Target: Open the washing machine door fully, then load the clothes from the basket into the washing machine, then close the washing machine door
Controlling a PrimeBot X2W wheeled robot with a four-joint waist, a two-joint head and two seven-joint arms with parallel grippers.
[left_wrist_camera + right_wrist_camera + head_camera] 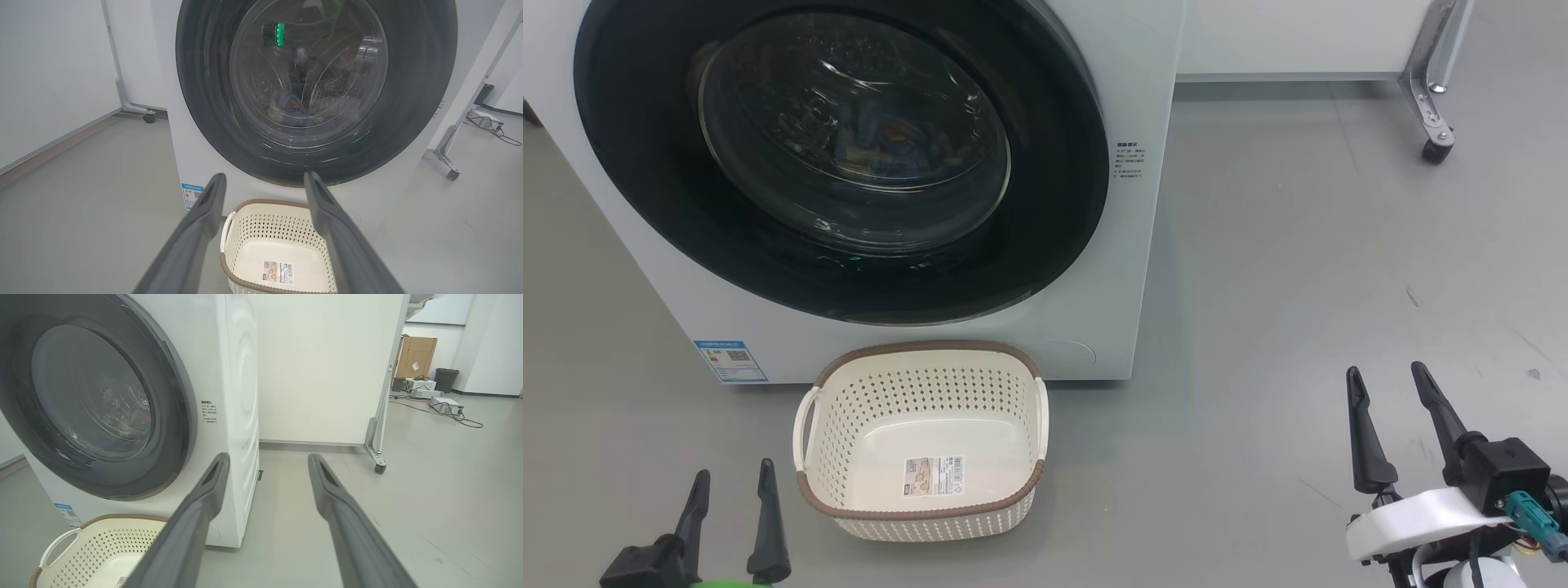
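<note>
The washing machine [1094,269] stands before me with its round black-rimmed door [841,155] shut against the front. Through the glass a small blue and orange bundle of clothes [290,108] lies in the drum. The cream basket [921,441] with a brown rim sits on the floor right in front of the machine, with nothing in it but a barcode sticker on its bottom. My left gripper [731,482] is open at the basket's left. My right gripper [1388,380] is open well to the right, over bare floor. The basket [278,249] lies between my left fingers in the left wrist view.
A white panel on a wheeled metal foot [1433,122] stands behind and right of the machine. Further off in the right wrist view are a cardboard box [416,357], a dark bin [445,379] and cabled devices [445,405]. Grey floor stretches out to the right.
</note>
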